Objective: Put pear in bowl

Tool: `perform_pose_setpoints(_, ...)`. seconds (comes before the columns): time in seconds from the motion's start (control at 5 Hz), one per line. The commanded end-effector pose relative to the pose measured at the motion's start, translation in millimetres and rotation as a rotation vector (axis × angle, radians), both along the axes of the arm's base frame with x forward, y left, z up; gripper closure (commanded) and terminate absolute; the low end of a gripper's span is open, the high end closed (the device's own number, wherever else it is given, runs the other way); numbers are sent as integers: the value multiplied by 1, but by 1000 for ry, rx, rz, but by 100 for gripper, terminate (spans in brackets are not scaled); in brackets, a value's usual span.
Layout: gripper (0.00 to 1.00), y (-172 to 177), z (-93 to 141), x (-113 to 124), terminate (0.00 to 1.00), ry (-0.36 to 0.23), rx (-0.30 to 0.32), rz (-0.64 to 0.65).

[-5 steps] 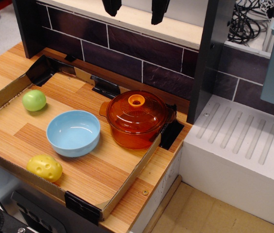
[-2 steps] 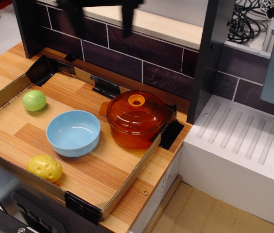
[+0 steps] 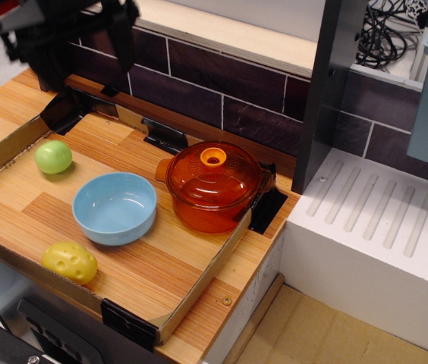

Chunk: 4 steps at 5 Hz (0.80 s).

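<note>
The pear [image 3: 53,157] is a small smooth light-green fruit lying at the far left of the wooden tray. The light-blue bowl [image 3: 114,208] stands empty in the tray's middle, just right of and nearer than the pear. My black gripper [image 3: 85,51] hangs high at the top left, above and behind the pear, blurred by motion. Its two fingers [image 3: 124,38] stand wide apart and hold nothing.
An orange see-through pot with a lid [image 3: 214,186] stands right of the bowl, almost touching it. A yellow lumpy object [image 3: 70,262] lies at the tray's front left. The cardboard-rimmed tray [image 3: 199,280] sits before a dark tiled wall; a white draining board [image 3: 381,227] is at right.
My gripper has moved from the top centre to the top left and come lower, toward the pear's side. The pear, bowl and pot have not moved.
</note>
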<state>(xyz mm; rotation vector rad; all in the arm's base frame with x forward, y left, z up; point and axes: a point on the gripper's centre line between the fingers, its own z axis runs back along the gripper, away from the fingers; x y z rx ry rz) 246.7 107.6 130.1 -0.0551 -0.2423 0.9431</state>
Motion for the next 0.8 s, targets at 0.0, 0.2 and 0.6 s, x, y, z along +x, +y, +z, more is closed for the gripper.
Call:
perform_pose_setpoints(0.0, 0, 22, -19, -12, 0, 21, -97, 209)
perform_pose_setpoints(0.2, 0, 33, -33, -13, 0, 97, -112, 263)
perform_pose_setpoints(0.6, 0, 44, -55, -11, 0, 139, -102, 252)
